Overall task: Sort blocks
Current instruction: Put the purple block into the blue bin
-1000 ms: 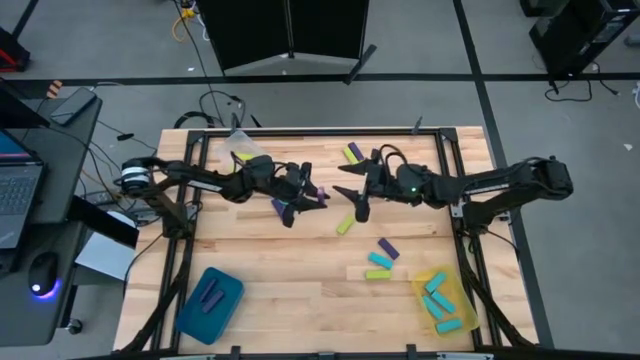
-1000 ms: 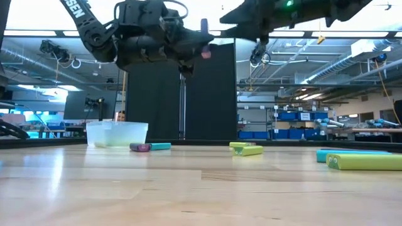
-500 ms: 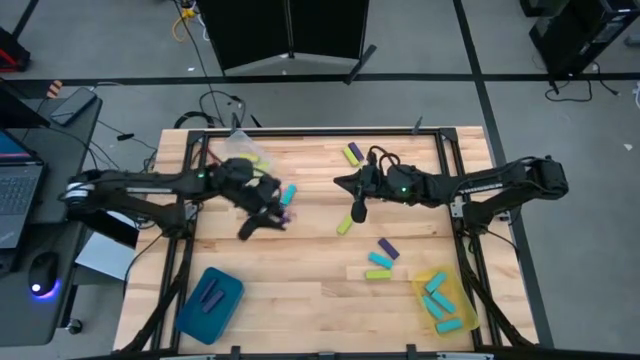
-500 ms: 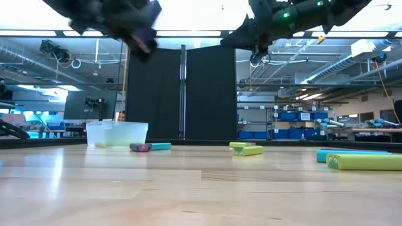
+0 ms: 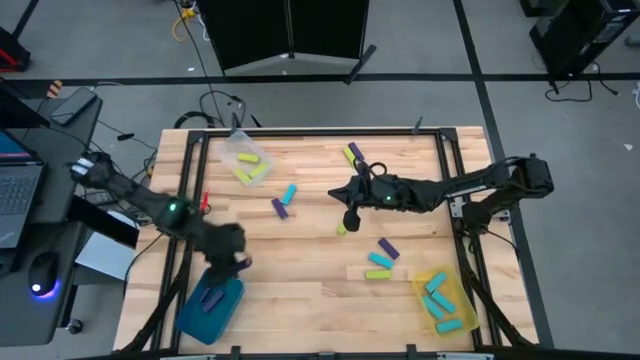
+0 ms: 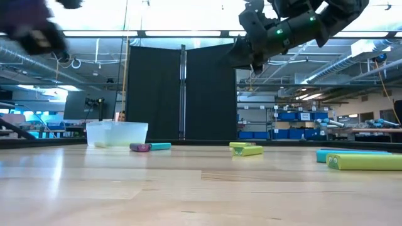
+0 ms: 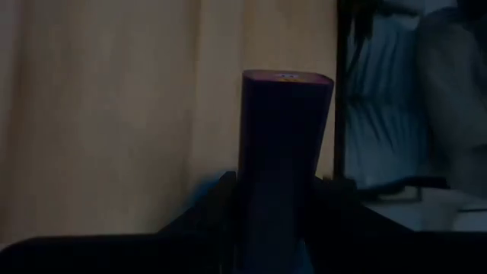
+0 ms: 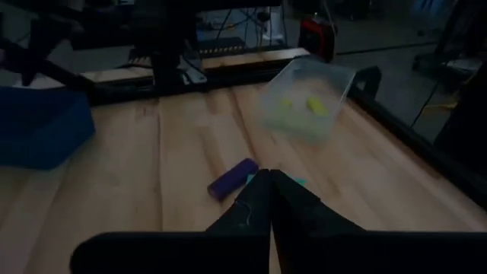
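My left gripper (image 5: 238, 263) hangs over the far edge of the teal tray (image 5: 205, 305), shut on a purple block (image 7: 285, 144). The tray holds other purple blocks. My right gripper (image 5: 350, 216) is shut with nothing in it and hangs above the table's middle, beside a yellow-green block (image 5: 342, 229) that lies flat. In the low view it shows high up (image 6: 252, 55). A cyan block (image 5: 289, 193) and a purple block (image 5: 281, 208) lie left of it. Three more blocks (image 5: 380, 260) lie toward the near right. My left gripper pinches the purple block by its two long sides, near its back end (image 7: 275, 209), between its two fingers. The block's free end (image 7: 288, 78) sticks out past the fingertips, along the line of the fingers. It is lifted clear of the table and the tray.
A clear tray (image 5: 245, 160) with yellow-green blocks stands at the far left. A yellow tray (image 5: 452, 290) with cyan blocks sits at the near right corner. A yellow-green and a purple block (image 5: 352, 153) lie near the far edge. Black frame rails run along the table's sides.
My left gripper has swung from the table's middle toward the near left corner, turning and tipping downward, with the purple block carried clear of the table. My right gripper has shut on nothing and has sunk a little toward the table.
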You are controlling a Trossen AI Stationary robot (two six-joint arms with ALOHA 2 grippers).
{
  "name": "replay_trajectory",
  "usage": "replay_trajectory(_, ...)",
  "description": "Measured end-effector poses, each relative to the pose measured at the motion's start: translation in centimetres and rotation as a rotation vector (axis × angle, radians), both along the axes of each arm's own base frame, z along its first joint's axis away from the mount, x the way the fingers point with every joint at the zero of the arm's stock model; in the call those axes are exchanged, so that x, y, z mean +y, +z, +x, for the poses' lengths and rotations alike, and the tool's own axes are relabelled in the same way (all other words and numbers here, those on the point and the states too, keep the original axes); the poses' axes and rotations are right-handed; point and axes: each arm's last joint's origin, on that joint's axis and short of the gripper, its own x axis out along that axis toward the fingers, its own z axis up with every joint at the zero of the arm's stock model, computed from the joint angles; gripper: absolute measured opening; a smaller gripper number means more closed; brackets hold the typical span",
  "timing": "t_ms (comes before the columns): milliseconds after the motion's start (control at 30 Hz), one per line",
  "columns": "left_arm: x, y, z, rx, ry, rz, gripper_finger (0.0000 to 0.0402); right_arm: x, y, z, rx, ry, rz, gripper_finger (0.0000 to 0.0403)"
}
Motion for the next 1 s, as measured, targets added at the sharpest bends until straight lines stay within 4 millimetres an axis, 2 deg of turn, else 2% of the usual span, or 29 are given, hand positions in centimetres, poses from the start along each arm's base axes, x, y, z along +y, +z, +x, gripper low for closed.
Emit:
replay_trajectory(167,-3.2,-1.2,-1.6,0.179,0.063,-0.024,0.0119,0.8,-0.5,0.3,0.008,0.027,-0.001,0.0012)
replay_trajectory(333,-6.2,-3.3,-2.5,0.409,0.027,-0.024,0.0119,1.0,-0.4,0.4,-0.005,0.036,-0.006,0.001)
replay_trajectory(467,-8.0,-4.6,-2.4,0.431,-0.018,-0.035,0.0119,0.9,0.0,0.5,-0.04,0.037,-0.023,0.0013)
replay_trajectory(600,-8.9,-6.6,-2.3,0.445,-0.048,-0.045,0.0119,0.7,0.2,0.5,-0.062,0.033,-0.029,0.0011)
replay_trajectory(767,-9.5,-8.5,-2.1,0.45,-0.036,-0.141,0.0119,0.6,0.2,0.5,-0.062,0.029,-0.029,0.0011)
replay_trajectory(933,-9.4,-8.8,-2.1,0.476,-0.001,-0.152,0.0119,0.6,0.2,0.5,-0.06,0.029,-0.029,0.0012)
replay_trajectory(1000,-9.5,-8.6,-2.1,0.478,0.002,-0.152,0.0132,0.6,0.2,0.5,-0.058,0.029,-0.029,0.0012)
